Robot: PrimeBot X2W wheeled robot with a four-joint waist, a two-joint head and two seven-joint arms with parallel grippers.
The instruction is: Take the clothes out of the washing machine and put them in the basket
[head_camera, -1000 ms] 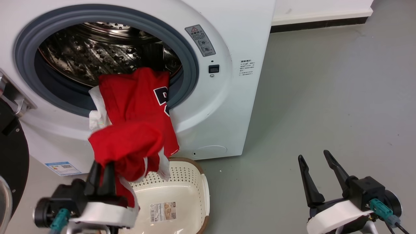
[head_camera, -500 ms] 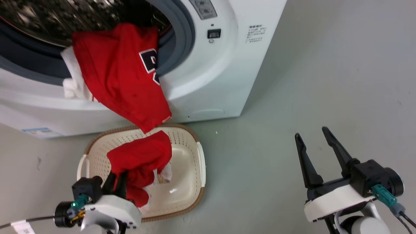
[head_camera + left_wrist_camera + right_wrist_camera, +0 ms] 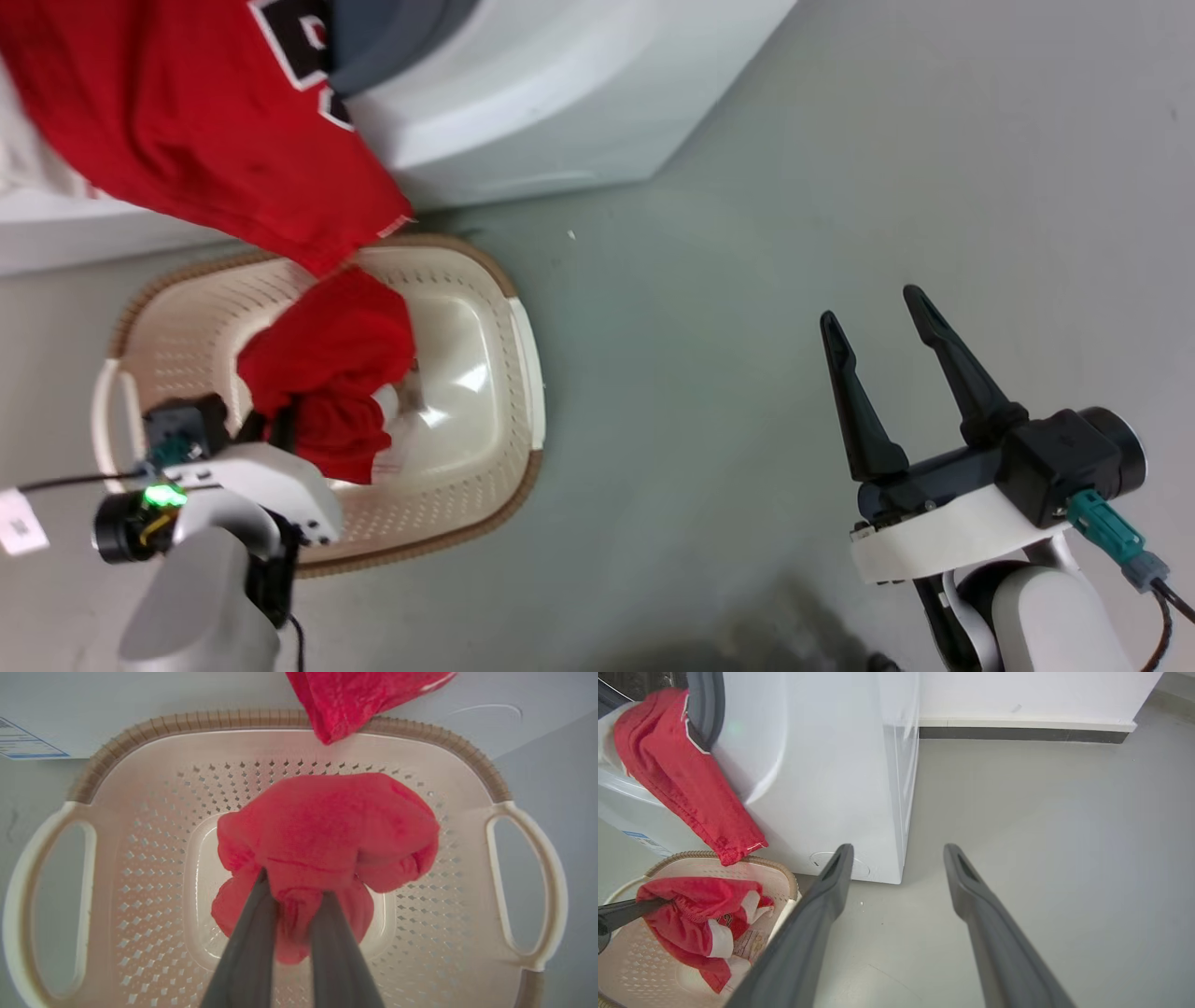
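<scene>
So a soft red garment is seen bunched into a rumpled lump, and bits of white trim can be spotted on it from the right wrist view. It's pinched between the two dark fingers of the left gripper, which are closed tight on a fold at the near edge of the lump, with the rest of the cloth ballooning out past the fingertips and sagging below them. The lump is held down inside the basket, over its middle; whether the bottom is actually touched can't be told. The basket is cream plastic with perforated sides, a brown woven-look rim and a handle cut into each end, and a label sticker can be made out on its bottom, just beside the cloth. Off to the right, the right gripper is parked over bare floor with its fingers spread wide and nothing between them. A bit further back, a red jersey with a black, white-edged number is draped out of the washing machine, its lower corner dangling over the far rim of the basket. Everything's set on a smooth grey floor, and a white wall with a dark baseboard is seen behind.
</scene>
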